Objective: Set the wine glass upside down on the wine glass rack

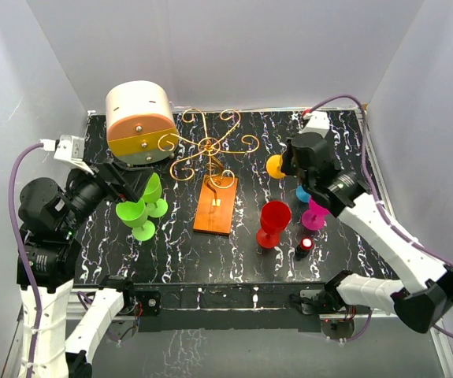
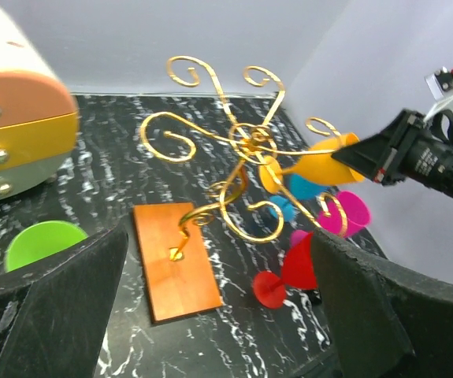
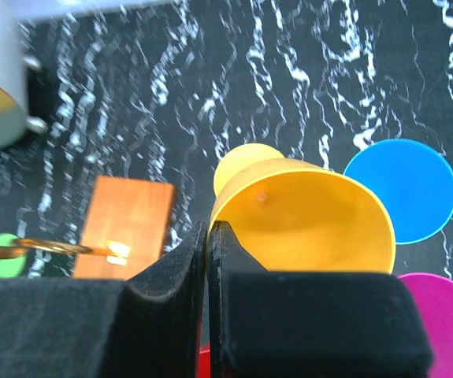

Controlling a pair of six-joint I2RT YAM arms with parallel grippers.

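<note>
The wine glass rack (image 1: 210, 146) is a gold wire stand with scroll arms on an orange base (image 1: 216, 203). It also shows in the left wrist view (image 2: 246, 146). My right gripper (image 1: 287, 167) is shut on the rim of a yellow wine glass (image 1: 275, 165). It holds the glass tilted in the air just right of the rack's arms, foot toward the rack (image 2: 321, 161). In the right wrist view the fingers (image 3: 171, 276) pinch the bowl's wall (image 3: 305, 213). My left gripper (image 1: 134, 187) is open and empty, left of the rack (image 2: 218, 315).
Two green glasses (image 1: 143, 206) stand by the left gripper. A red glass (image 1: 273, 220), a blue one (image 1: 302, 193) and a magenta one (image 1: 315, 214) stand under the right arm. A small black bottle (image 1: 304, 248) is near them. A cream-and-orange drum box (image 1: 138, 122) sits back left.
</note>
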